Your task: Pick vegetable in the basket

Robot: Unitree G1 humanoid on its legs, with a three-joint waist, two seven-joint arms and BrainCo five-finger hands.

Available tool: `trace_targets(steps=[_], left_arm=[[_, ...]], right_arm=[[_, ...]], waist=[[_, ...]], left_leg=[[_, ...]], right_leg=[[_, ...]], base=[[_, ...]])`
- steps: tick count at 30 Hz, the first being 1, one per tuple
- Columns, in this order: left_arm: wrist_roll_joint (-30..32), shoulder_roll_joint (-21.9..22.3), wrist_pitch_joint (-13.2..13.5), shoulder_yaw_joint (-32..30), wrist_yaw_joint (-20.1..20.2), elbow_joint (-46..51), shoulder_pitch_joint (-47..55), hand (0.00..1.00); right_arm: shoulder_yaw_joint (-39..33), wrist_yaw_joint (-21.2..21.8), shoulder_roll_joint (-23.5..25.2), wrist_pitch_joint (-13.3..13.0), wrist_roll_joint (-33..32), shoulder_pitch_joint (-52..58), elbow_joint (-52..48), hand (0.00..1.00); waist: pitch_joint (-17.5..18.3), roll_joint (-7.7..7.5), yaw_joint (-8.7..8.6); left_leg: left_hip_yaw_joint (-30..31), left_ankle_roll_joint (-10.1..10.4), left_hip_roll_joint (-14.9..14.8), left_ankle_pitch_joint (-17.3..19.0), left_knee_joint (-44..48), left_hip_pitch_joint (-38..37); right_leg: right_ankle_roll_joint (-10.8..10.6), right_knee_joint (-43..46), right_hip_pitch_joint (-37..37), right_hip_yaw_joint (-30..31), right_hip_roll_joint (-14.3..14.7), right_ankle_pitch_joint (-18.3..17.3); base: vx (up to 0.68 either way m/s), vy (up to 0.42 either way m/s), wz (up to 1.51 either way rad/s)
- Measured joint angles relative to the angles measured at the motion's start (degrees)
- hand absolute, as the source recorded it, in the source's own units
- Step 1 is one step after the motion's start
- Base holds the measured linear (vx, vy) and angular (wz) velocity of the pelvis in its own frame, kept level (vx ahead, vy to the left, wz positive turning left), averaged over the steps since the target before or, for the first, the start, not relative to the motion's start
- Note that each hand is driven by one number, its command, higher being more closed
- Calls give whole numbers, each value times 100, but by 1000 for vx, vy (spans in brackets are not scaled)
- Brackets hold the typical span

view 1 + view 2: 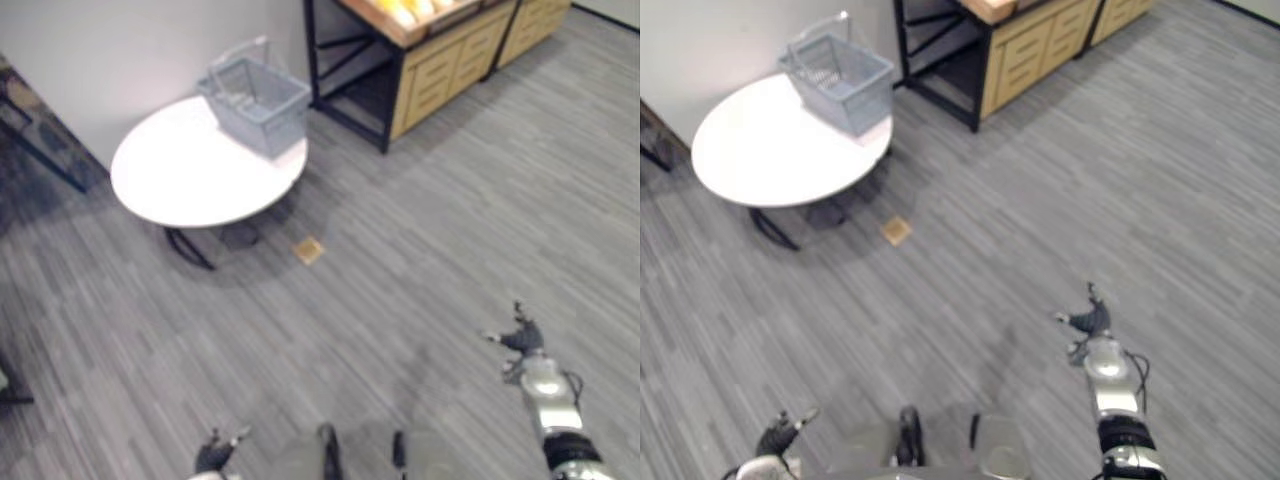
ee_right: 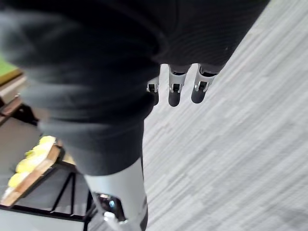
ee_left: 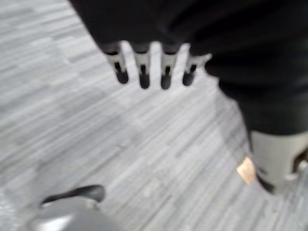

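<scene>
Risk: basket stood at rim of desk, so a bump on approach could tip it | yellow produce lay on wooden shelf, close together | left hand and right hand had straight fingers, holding nothing

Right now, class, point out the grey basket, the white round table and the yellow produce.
grey basket (image 1: 283,122): left eye view, its side wall.
white round table (image 1: 185,175): left eye view, its bare top.
yellow produce (image 1: 405,12): left eye view, one yellow piece.
</scene>
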State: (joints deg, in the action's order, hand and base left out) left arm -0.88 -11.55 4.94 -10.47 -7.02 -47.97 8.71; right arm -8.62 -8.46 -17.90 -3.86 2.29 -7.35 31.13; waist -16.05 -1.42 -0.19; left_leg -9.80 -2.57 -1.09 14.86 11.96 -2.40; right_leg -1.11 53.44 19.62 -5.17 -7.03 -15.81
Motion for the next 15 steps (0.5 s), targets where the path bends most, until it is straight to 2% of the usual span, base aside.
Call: trace_targets(steps=[1, 2, 3, 4, 5, 6, 7, 8, 9, 10, 11, 12, 13, 14, 15], left_arm=[[0, -32, 15, 20, 1, 3, -201, 0], [-1, -60, 19, 49, 1, -4, -313, 0], [0, -86, 33, 83, 7, -62, -519, 0], [4, -119, 116, 74, 1, -137, -539, 0], [4, -151, 141, 73, 0, -197, -521, 0], [12, -139, 115, 66, -7, -364, -432, 0], [111, 17, 86, 80, -4, -422, -333, 0], [125, 101, 89, 103, -1, -399, -265, 0], [126, 201, 78, 105, 1, -385, -163, 0], [126, 204, 40, 100, -1, -399, -158, 0], [126, 204, 33, 102, 0, -394, -184, 0], [126, 206, 41, 103, 3, -333, -194, 0], [129, 208, 64, 103, 13, -310, -200, 0], [137, 208, 65, 103, 26, -297, -201, 0], [208, 209, 64, 103, 62, -285, -224, 0]], right_arm=[[-66, -46, -33, -3, 0, 9, -163, 0], [-128, -77, -56, -3, 0, 8, -228, 0], [-274, -126, -127, -1, 1, 10, -336, 0], [-276, -168, -175, 15, 21, 4, -459, 0], [-248, -203, -174, 24, 22, 10, -553, 0], [-178, -228, -174, 30, 64, -14, -710, 0], [-146, -217, -284, 69, 304, -32, -904, 0], [-131, -219, -362, 77, 416, -79, -1016, 0], [-47, -241, -465, 85, 473, -343, -1126, 0], [25, -300, -475, 87, 619, -612, -1146, 0], [33, -341, -477, 86, 684, -708, -1167, 0], [61, -400, -492, 85, 692, -916, -1205, 0], [120, -454, -598, 61, 772, -1118, -1245, 0], [184, -485, -704, 58, 855, -1230, -1246, 0], [297, -495, -979, 35, 934, -1449, -1243, 0]], waist=[[5, 53, -142], [7, 47, -157], [18, 21, -157], [42, -66, -129], [36, -125, -129], [37, -115, -138], [44, 134, -129], [11, 254, -104], [-67, 480, -40], [-135, 497, 48], [-170, 441, 73], [-239, 324, 116], [-254, 220, 169], [-233, 188, 187], [-225, 200, 191]], left_leg=[[289, 68, -62, 52, -224, -267], [424, 121, -69, 63, -325, -396], [685, 305, -131, 165, -428, -630], [820, 555, -192, 344, -321, -868], [901, 680, -200, 455, -134, -953], [1011, 786, -345, 623, 557, -1060], [1030, 812, -729, 443, 1890, -659], [1021, 761, -989, 153, 2694, -321], [863, 767, -1439, 52, 4228, 342], [545, 662, -1636, 113, 5016, 789], [388, 619, -1639, 138, 5134, 992], [36, 541, -1544, 191, 4954, 1306], [-427, 532, -1400, 206, 4368, 1544], [-663, 528, -1328, 203, 3969, 1667], [-1094, 469, -1203, 163, 2996, 1869]], right_leg=[[-89, -1183, 309, -106, -69, 77], [-181, -1801, 452, -86, -139, 171], [-331, -3244, 564, -4, -248, 600], [-401, -4141, 636, 238, -318, 991], [-465, -4185, 648, 329, -347, 1124], [-537, -3442, 619, 454, -282, 1875], [-448, -2692, 554, 211, -179, 1459], [-347, -2603, 409, 54, -47, 1217], [-206, -2617, 31, -218, 175, 976], [-83, -2788, -438, -365, 249, 843], [-48, -2939, -701, -433, 250, 820], [-17, -3346, -1260, -534, 211, 800], [-10, -3797, -1725, -663, 153, 764], [-38, -3987, -1900, -736, 130, 726], [-114, -4294, -2180, -920, 110, 672]], base=[[738, -65, 130], [958, -222, 140], [879, -299, 126], [1064, -382, 121], [946, -404, 107], [919, -448, 96], [895, -449, 87], [819, -393, 58], [768, -337, 32], [738, -312, 33], [675, -293, 52], [612, -266, 67], [589, -244, 63], [550, -184, 52], [528, -115, 42]])
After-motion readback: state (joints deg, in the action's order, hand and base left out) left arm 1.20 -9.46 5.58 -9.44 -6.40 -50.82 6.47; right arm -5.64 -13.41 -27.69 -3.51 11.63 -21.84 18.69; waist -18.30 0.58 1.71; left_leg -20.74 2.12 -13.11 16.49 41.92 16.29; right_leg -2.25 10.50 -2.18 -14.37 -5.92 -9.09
